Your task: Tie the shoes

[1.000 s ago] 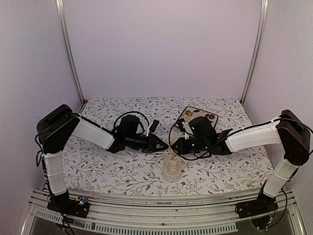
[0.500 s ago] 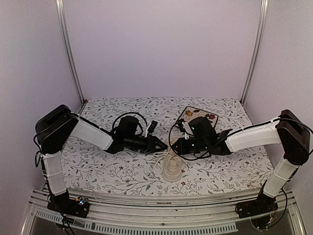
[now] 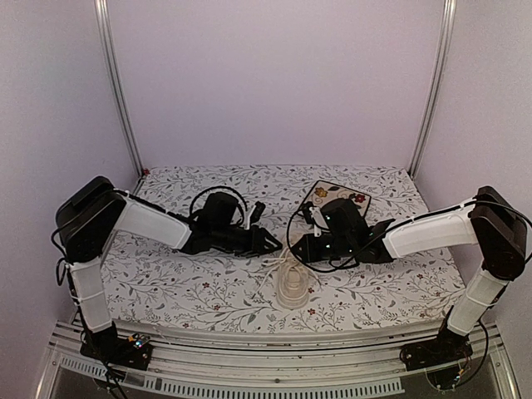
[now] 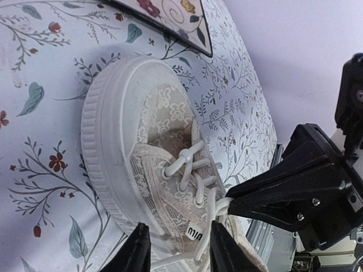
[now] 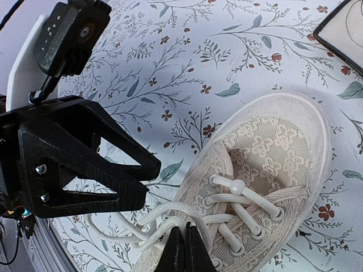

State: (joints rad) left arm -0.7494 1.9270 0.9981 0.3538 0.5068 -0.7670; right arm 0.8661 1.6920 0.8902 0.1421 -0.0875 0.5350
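Observation:
The cream-white lace sneaker lies on the floral tablecloth near the front edge, with its toe toward the back. It also shows in the left wrist view and the right wrist view. My right gripper is shut on a white lace loop just above the tongue. My left gripper is open and hovers over the shoe's left side. A lace strand runs loosely between its fingers. The two gripper tips are close together over the shoe.
A square floral tile lies flat behind the right gripper, just beyond the shoe's toe. Black cables loop over both wrists. The table's front rail runs right below the shoe's heel.
My left gripper has drawn back a little to the left and away from the right gripper's tip. The right gripper and the shoe have stayed in place.

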